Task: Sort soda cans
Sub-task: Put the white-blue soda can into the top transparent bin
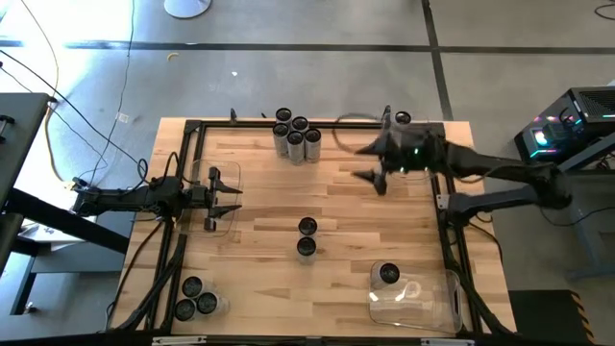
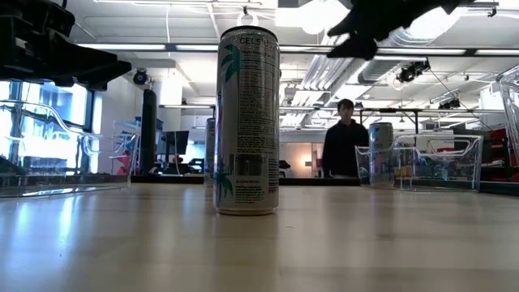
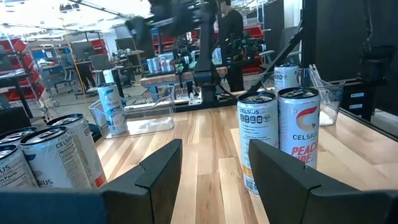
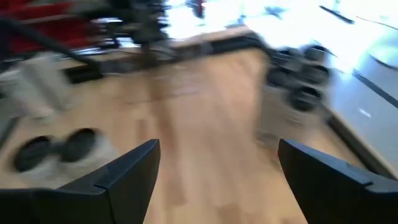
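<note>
The right gripper point(image 1: 370, 161) is hanging above the worktop point(image 1: 269, 202) with its jaws spread wide and nothing between them; a cluster of five soda cans point(image 1: 296, 135) is standing beyond its tips, apart from them. The left gripper point(image 1: 229, 196) is sitting over a clear bin point(image 1: 231, 227) at the worktop's left edge, jaws partly parted and empty. Ahead of those jaws, two cans point(image 1: 307, 236) are standing mid-worktop. Three cans point(image 1: 198, 301) are sitting in the near-left corner, and one can point(image 1: 388, 276) in another clear bin point(image 1: 432, 306).
</note>
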Tool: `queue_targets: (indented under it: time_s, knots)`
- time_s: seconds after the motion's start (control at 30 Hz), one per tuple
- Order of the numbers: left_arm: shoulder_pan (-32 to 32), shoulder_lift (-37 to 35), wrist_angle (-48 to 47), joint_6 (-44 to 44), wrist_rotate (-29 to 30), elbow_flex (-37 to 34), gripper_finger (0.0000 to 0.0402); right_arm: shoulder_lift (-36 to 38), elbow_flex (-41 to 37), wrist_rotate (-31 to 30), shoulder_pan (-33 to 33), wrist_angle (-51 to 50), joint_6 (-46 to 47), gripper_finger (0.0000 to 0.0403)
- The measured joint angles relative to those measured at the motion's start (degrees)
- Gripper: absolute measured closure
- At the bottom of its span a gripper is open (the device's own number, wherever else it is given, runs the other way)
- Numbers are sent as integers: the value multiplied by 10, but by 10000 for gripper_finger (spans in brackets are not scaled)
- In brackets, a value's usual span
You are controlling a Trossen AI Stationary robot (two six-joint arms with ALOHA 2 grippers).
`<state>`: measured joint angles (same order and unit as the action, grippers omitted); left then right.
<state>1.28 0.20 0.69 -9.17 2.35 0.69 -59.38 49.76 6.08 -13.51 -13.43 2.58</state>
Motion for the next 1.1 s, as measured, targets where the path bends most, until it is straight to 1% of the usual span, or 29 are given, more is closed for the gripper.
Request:
queue_targets:
  time_s: [0.17,0.23,0.3,0.37,0.5,0.57,0.6,0.67,0.7,0.8,0.87,1.0,1.07,1.1]
  knots:
    - [0,0,0,0,0,0,222,-56,0,0,109,77,2,81]
    - [0,0,0,0,0,0,222,-90,0,-1,143,125,8,81]
    - [0,0,0,0,0,0,223,-128,0,-16,171,188,10,81]
    - [0,0,0,0,0,0,222,-169,0,-22,192,255,1,81]
    - [0,0,0,0,0,0,222,-246,0,-27,212,422,-30,81]
    - [0,0,0,0,0,0,222,-275,15,-55,214,471,-28,81]
    - [0,0,0,0,0,0,222,-286,28,-79,215,473,-25,81]
    - [0,0,0,0,0,0,222,-301,61,-125,214,445,-14,81]
    - [0,0,0,0,0,0,222,-307,81,-134,214,418,-13,81]
    - [0,0,0,0,0,0,222,-330,154,-136,206,281,-26,81]
    - [0,0,0,0,0,0,222,-349,206,-155,196,191,-30,81]
    - [0,0,0,0,0,0,222,-390,301,-234,158,58,-26,81]
    - [0,0,0,0,0,0,222,-411,333,-252,132,14,-26,81]
    - [0,0,0,0,0,0,222,-422,344,-252,119,-1,-26,81]
